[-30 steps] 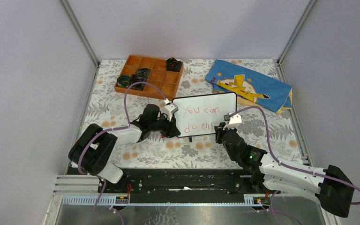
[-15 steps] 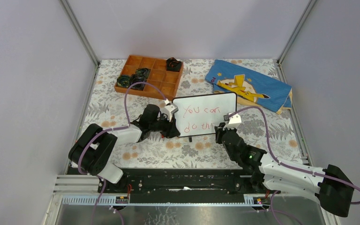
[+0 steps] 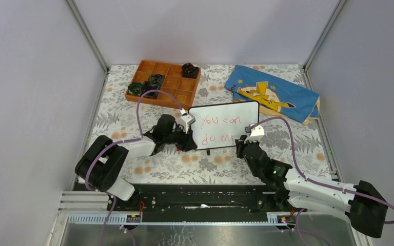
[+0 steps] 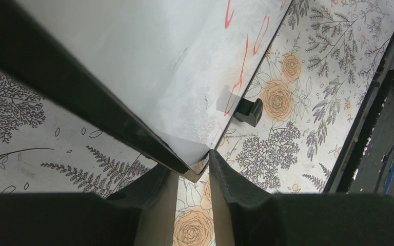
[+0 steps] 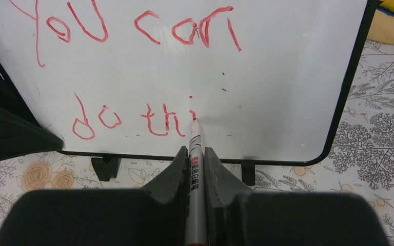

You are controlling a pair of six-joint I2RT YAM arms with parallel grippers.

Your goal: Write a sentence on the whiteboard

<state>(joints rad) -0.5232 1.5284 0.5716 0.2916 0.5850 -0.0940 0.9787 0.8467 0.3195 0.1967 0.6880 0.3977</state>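
Whiteboard [image 3: 243, 114]: small, glossy white, thin black frame, rounded corners, two black feet; standing mid-desk [image 3: 200, 164]. Sentence [image 5: 149, 119]: red marker handwriting, "You can" above "do thi", unfinished.

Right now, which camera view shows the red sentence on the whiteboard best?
Right wrist: the sentence fills the frame on the whiteboard, reading "You can do thi", with the marker tip at the last letter. Top external shows both lines, but small. Left wrist catches only a few red strokes at its top edge.
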